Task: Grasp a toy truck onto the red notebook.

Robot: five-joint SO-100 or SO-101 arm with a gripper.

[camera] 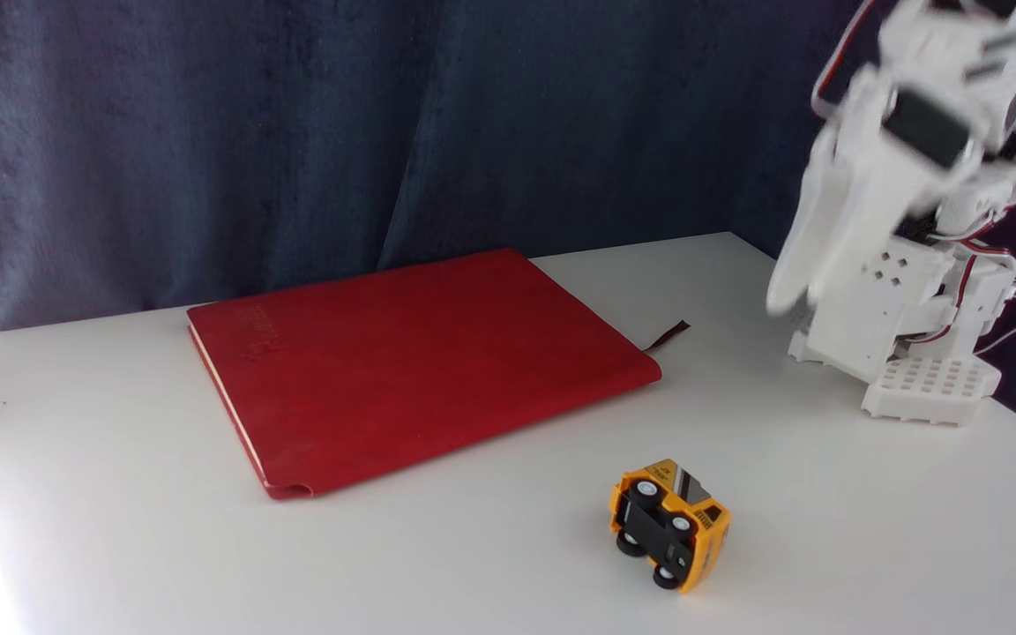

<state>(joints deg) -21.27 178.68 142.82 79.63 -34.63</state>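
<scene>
Lying on its side, toy truck (669, 524) near red notebook (415, 366); gripper (790, 287) raised, blurred, jaw state unclear.

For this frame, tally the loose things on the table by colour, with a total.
Red: 1, the red notebook, lying flat.
Orange-yellow: 1, the toy truck, tipped over with its black underside and wheels showing, on the table apart from the notebook.
Total: 2.
</scene>
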